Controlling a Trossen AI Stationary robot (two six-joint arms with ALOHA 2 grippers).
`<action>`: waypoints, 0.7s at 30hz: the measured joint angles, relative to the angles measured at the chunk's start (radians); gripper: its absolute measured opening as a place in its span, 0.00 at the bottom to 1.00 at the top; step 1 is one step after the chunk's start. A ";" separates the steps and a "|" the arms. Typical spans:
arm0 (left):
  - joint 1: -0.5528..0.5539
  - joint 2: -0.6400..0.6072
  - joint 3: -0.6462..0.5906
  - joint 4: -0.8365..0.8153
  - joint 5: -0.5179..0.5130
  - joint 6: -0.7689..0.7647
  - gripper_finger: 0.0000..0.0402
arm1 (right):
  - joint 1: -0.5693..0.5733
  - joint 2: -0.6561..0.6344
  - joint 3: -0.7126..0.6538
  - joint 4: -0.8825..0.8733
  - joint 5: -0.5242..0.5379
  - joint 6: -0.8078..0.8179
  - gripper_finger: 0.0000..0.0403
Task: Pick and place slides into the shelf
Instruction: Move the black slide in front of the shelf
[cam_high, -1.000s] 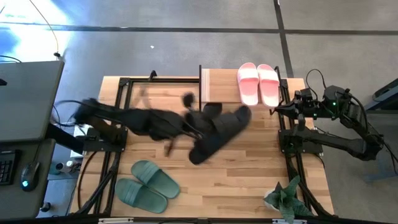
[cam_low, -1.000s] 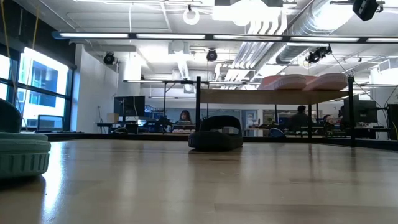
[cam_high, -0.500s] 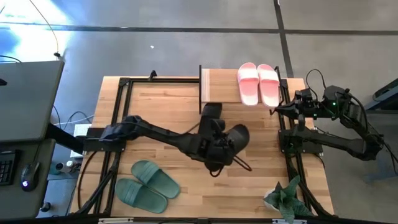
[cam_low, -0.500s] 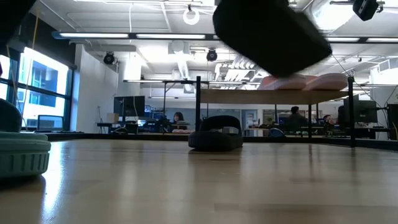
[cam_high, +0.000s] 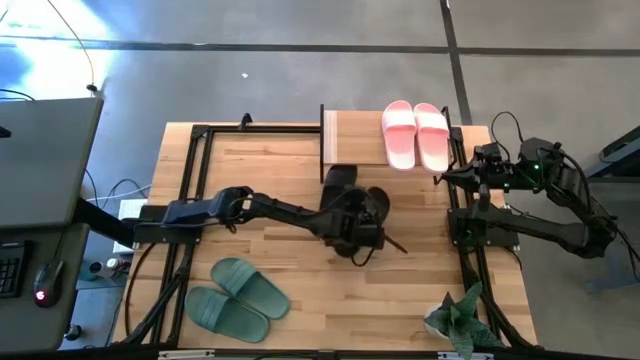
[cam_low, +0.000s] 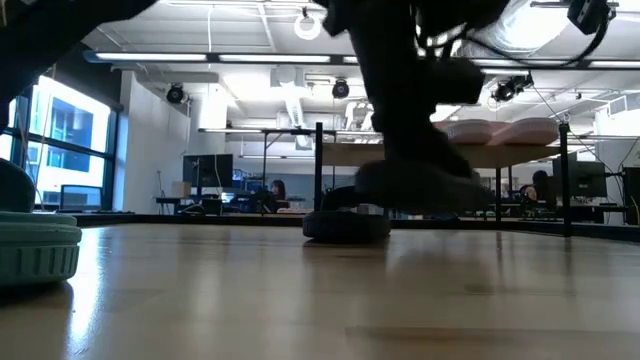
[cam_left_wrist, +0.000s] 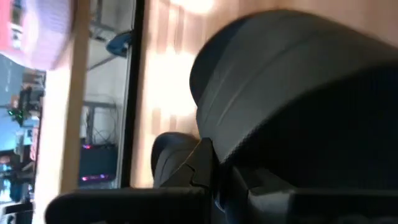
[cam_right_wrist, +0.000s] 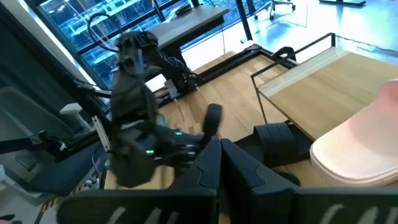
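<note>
My left gripper (cam_high: 352, 222) is over the middle of the table, shut on a black slide (cam_high: 372, 204), which fills the left wrist view (cam_left_wrist: 298, 93) and shows blurred in the low view (cam_low: 420, 186). The second black slide (cam_high: 338, 180) lies sole down on the table, partly beneath the shelf (cam_high: 350, 138). The pink pair (cam_high: 416, 135) lies side by side on the shelf's plank top. The dark green pair (cam_high: 236, 296) lies at the table's near left. My right gripper (cam_high: 447, 176) waits, shut, at the right edge beside the shelf. My left gripper holds the black slide near its wide strap (cam_left_wrist: 261, 118); the gripper and the slide hide the exact place of contact. It comes from the table's left, slanting down. The slide (cam_low: 420, 186) is lifted clear of the table, roughly level.
A black metal frame (cam_high: 196, 150) runs around the table top. A potted plant (cam_high: 456, 318) stands at the near right corner. Bare wood lies between the green pair and the plant. People sit in the room beyond the table.
My left arm has come down over the middle of the table, carrying the black slide. The slide has turned from a long slant to a compact pose close to the other black slide, and in the low view it has dropped to shelf height.
</note>
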 joint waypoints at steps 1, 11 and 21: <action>0.010 0.004 0.000 -0.009 -0.002 0.009 0.00 | 0.000 -0.001 0.000 0.000 -0.001 -0.001 0.00; 0.058 0.047 0.000 0.056 -0.071 0.105 0.00 | 0.000 0.000 0.000 -0.002 0.000 -0.002 0.00; 0.099 0.048 0.000 0.136 -0.063 0.168 0.00 | 0.000 0.000 0.000 -0.002 0.002 -0.028 0.00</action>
